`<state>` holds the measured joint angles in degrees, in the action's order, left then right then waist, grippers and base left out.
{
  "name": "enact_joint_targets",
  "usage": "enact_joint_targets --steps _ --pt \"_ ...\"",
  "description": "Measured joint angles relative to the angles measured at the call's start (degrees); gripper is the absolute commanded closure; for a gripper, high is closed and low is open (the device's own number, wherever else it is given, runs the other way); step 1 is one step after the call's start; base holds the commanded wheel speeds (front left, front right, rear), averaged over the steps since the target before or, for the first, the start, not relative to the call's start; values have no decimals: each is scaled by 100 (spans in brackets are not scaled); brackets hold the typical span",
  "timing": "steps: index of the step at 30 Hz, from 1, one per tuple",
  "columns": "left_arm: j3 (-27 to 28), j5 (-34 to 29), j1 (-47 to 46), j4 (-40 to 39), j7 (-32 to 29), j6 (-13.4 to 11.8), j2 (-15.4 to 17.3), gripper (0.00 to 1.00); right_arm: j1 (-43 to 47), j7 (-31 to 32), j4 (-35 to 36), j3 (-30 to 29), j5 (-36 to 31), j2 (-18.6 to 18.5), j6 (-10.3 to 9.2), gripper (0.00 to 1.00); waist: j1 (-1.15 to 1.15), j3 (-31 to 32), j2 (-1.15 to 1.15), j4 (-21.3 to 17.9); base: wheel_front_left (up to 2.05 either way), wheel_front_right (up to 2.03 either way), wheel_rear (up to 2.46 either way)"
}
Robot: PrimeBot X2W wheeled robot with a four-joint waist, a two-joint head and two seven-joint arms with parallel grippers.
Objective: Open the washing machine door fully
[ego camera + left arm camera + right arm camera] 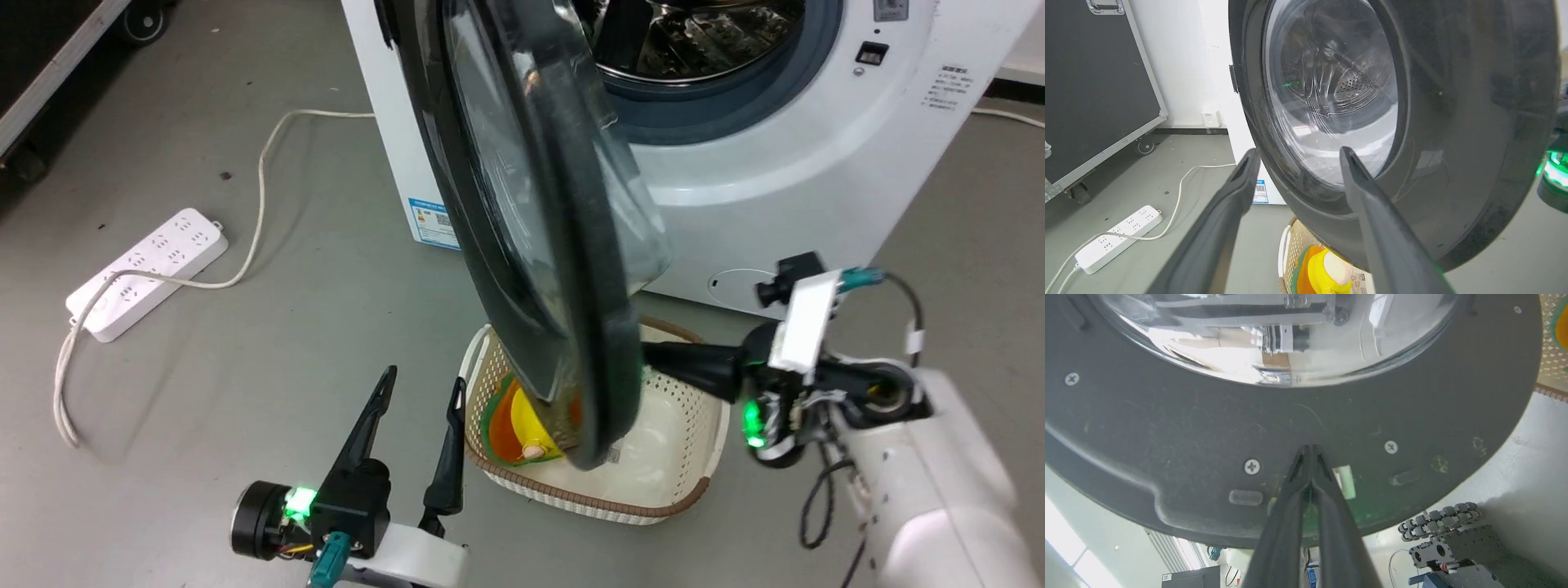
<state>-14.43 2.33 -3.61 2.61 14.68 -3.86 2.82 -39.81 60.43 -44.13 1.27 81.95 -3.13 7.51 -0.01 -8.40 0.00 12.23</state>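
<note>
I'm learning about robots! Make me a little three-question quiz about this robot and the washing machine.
1. True or false: the right gripper is shut, with its tips at the screw-dotted inner face of the washing machine door.
2. Pick one: what stands on the floor under the door's lower edge? A) a white basket B) a red bucket C) a wooden chair
3. Fill the gap: the left gripper is ____ (open or shut) and holds nothing.

Key: 1 true; 2 A; 3 open.
</note>
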Motion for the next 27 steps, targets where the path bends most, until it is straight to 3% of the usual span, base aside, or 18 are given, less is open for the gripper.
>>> enact_joint_targets --steps 7,12,14,19,23,27 --pt "-57 86 0 69 0 -1 -1 0 62 -697 96 1188 945 4 0 100 1 -76 0 81 0 0 0" --pt "-59 115 -1 90 0 -21 -1 0 56 -1348 19 1351 988 16 0 98 1 -23 0 38 0 0 0" --pt "-19 145 -1 99 0 -26 -1 0 55 -1762 24 1273 860 -47 0 0 1 33 0 -10 0 0 0" --pt "144 237 14 104 0 -25 -2 0 211 -3154 758 1194 -10 -636 0 0 1 234 0 -193 0 0 0" --pt "301 289 62 92 1 14 -1 0 718 -4720 1740 1349 -1235 -1278 -2 0 0 442 0 -362 0 0 0" --pt "487 290 138 88 1 103 2 0 1195 -5907 2438 1706 -2414 -1794 0 0 0 621 0 -566 0 0 0"
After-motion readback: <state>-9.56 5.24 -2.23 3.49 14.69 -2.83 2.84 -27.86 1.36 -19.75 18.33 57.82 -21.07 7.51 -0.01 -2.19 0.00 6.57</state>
